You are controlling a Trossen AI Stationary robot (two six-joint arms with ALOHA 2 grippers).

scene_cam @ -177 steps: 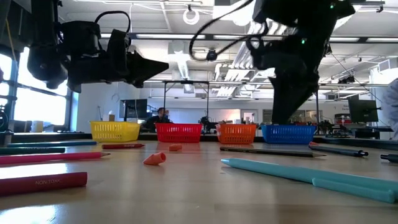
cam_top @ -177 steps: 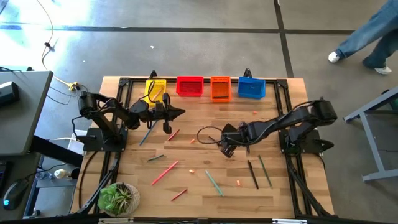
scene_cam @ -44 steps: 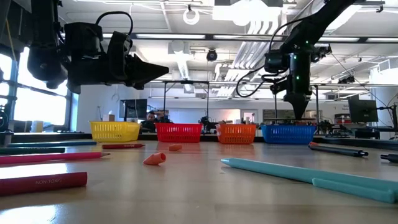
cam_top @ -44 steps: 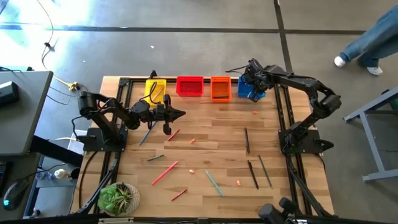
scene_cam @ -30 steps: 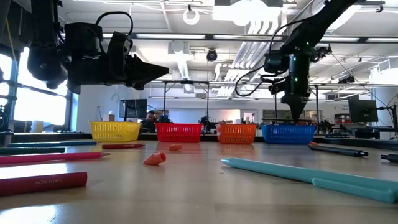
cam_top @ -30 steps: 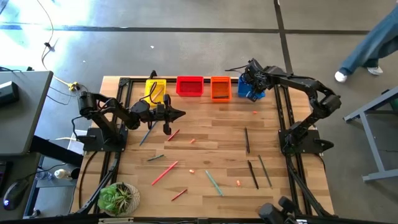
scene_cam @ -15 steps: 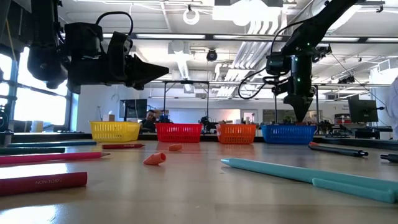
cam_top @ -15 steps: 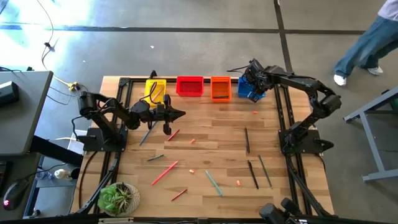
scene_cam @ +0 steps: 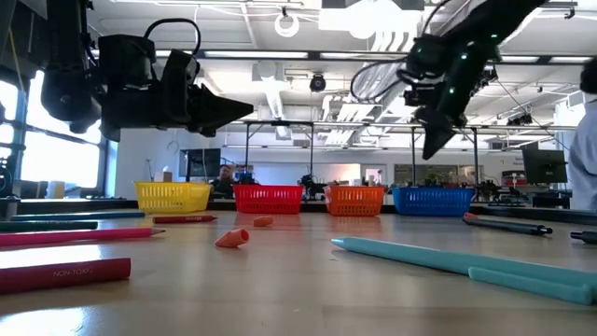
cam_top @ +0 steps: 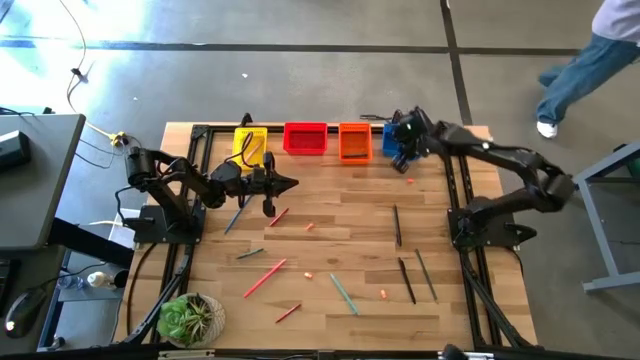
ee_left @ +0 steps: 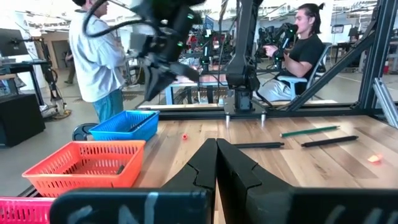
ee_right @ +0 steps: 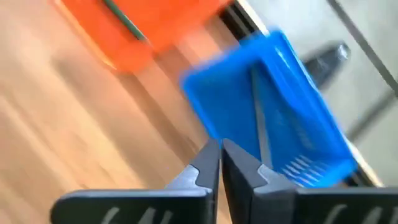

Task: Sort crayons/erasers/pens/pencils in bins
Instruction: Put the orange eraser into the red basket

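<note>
Overhead, my right gripper (cam_top: 400,140) hung clenched and empty above the front edge of the blue bin (cam_top: 404,146), its two fingers (ee_right: 208,163) pressed together with nothing between them. From my right wrist I looked down into that bin, where a dark pen (ee_right: 259,134) lay along its floor. Beside it stood the orange bin (cam_top: 354,142), with a thin dark stick (ee_right: 127,25) inside. Then came the red bin (cam_top: 305,138) and the yellow bin (cam_top: 250,141), all four in a row along the far edge of the table (cam_top: 330,255).

My left gripper (cam_top: 288,182) waited above the left half of the table, near the yellow bin, fingers (ee_left: 208,165) closed tip to tip and carrying nothing.

Much was left on the wood. A small eraser (cam_top: 409,182) lay just in front of the blue bin, another eraser (cam_top: 309,226) sat near the middle, and two more, one (cam_top: 307,274) and another (cam_top: 383,293), lay toward the near side. Three dark pens (cam_top: 397,226) rested on the right half, well apart from the bins. A teal stick (cam_top: 343,293) lay near the front centre. Red sticks (cam_top: 264,277) were scattered on the left half, and a blue stick (cam_top: 235,218) lay below my left arm. A potted plant (cam_top: 190,318) stood at the near left corner. Beyond the table a person (cam_top: 590,62) crossed the floor.
</note>
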